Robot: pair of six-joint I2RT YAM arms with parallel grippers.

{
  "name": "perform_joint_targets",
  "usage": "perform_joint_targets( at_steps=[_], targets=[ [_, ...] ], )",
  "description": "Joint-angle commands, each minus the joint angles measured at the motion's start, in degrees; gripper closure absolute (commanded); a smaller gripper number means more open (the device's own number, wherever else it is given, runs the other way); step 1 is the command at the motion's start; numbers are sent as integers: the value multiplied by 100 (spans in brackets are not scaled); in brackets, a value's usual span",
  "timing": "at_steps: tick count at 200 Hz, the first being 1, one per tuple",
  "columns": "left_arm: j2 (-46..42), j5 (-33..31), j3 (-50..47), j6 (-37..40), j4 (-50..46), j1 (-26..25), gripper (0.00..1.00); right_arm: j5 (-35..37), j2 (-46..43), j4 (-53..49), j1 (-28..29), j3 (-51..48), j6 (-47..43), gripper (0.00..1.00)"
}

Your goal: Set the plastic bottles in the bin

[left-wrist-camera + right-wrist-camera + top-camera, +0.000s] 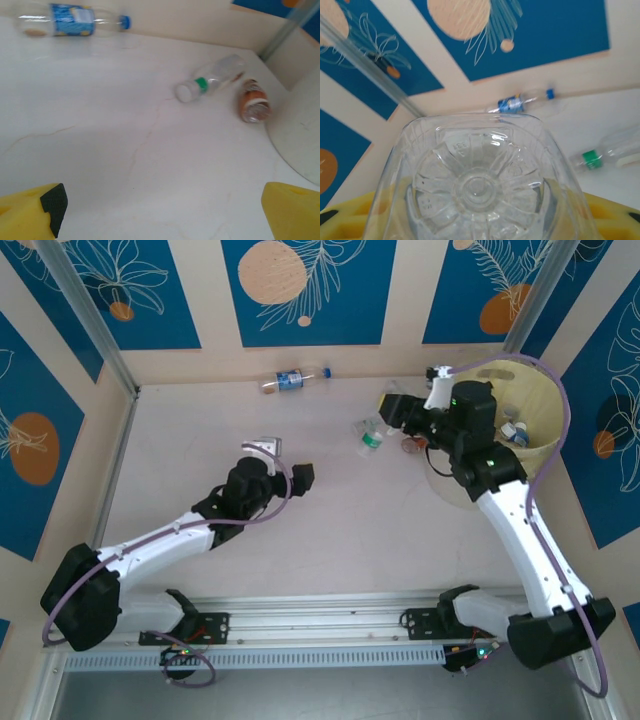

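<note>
The right end effector (480, 222) is clamped on a clear bottle (479, 180), whose base faces the wrist camera. The bin (535, 390) stands just to its right. A green-banded bottle (372, 438) and a brown-labelled bottle (412, 445) lie near it on the tabletop (330, 530). The left end effector (285, 465) gapes wide and empty, with a blue-labelled bottle (293, 379) well ahead of it.

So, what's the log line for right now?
left hand open, empty | right hand shut on clear bottle, near bin | blue-label bottle, green-cap bottle, brown bottle on table
</note>
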Motion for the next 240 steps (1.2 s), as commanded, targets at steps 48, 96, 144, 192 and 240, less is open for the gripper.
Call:
perform_joint_targets(
  at_steps=[48, 96, 144, 192, 240],
  targets=[
    [-143, -708, -404, -1101, -443, 494, 0, 1027, -594, 1459, -1505, -206, 26, 59],
    [-321, -655, -591, -1274, -429, 660, 0, 2249, -289, 2628, -2558, -582, -27, 59],
    [-326, -512, -645, -1396, -448, 764, 0, 1885, 547, 2688, -3313, -544, 266, 58],
    [-299, -420, -689, -1509, -448, 822, 0, 1057, 1463, 2216, -3431, -194, 303, 50],
    [-357, -411, -811, -1576, -412, 876, 0, 153, 2067, 1472, -3438, 180, 225, 24]
  ],
)
